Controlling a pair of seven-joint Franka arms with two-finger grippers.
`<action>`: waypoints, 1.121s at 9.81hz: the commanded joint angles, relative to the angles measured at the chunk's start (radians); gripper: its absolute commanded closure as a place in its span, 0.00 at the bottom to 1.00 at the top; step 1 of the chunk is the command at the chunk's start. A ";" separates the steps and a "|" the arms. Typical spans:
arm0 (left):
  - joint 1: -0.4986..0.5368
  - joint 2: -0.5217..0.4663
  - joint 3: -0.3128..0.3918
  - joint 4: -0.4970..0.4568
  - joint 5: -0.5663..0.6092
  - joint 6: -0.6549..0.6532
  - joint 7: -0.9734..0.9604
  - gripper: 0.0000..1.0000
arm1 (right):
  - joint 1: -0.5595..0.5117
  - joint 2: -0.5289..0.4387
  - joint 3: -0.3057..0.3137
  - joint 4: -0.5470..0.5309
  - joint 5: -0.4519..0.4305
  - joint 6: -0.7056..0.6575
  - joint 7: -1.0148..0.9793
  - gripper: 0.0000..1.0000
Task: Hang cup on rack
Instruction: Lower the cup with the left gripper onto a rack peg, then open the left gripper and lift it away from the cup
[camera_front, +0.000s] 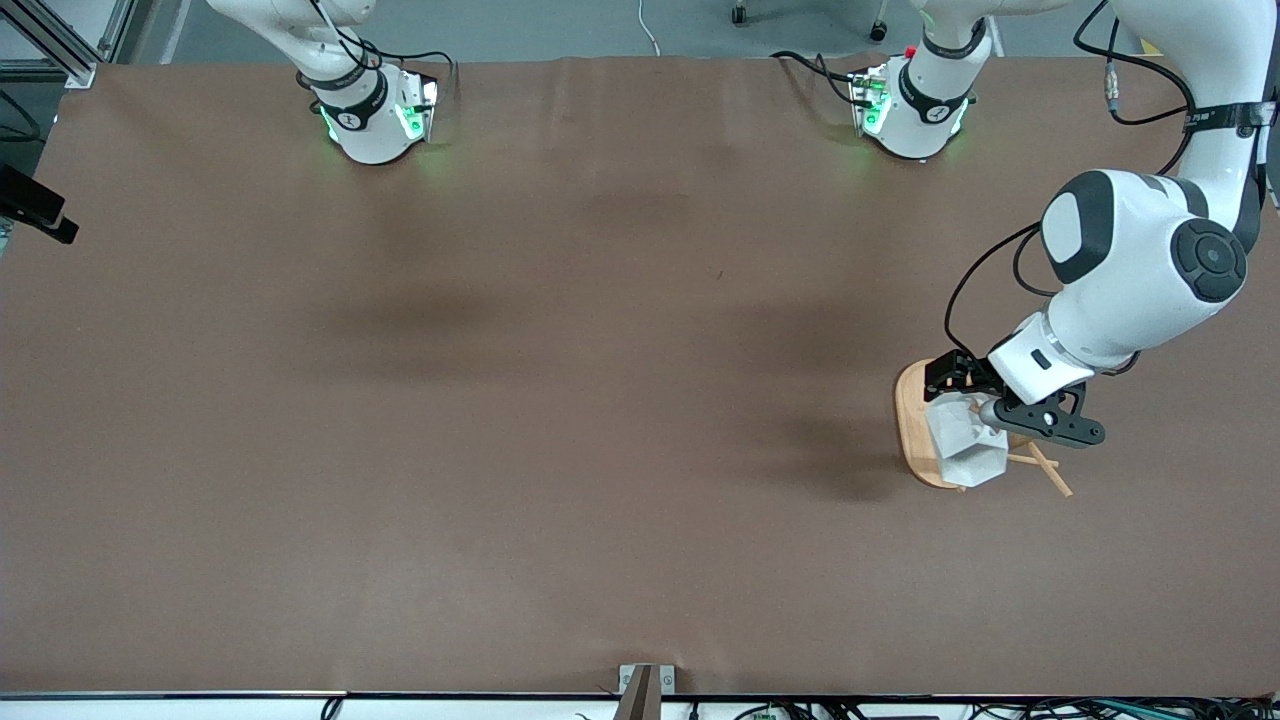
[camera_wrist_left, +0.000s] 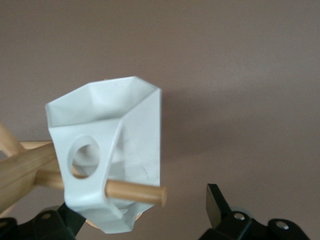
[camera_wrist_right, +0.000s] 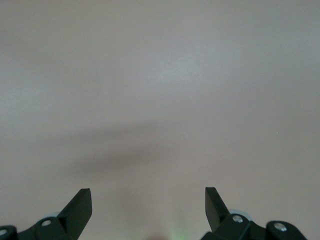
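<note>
The left arm reaches down from its base, its elbow bent, the left claw (camera_front: 985, 405) spread open and pointing almost straight down. The right arm waits held out away from its base, its right claw (camera_wrist_right: 148, 207) spread open too, pointing down.

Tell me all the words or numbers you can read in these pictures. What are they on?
There is nothing I can read for sure.
A black band on the left arm has small white letters, too tiny to read.
The arm bases have little round marks, not words.
The cup, the rack and the table have no writing.
</note>
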 joint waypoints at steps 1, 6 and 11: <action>-0.003 0.005 0.003 -0.016 -0.019 0.010 0.025 0.00 | -0.023 -0.005 0.011 -0.004 0.023 0.002 0.000 0.00; -0.028 -0.148 0.000 0.004 -0.002 -0.142 -0.088 0.00 | -0.021 -0.005 0.011 -0.004 0.023 0.003 0.000 0.00; -0.035 -0.232 0.058 0.175 0.089 -0.460 -0.084 0.00 | -0.024 -0.005 0.009 -0.005 0.045 0.012 -0.003 0.00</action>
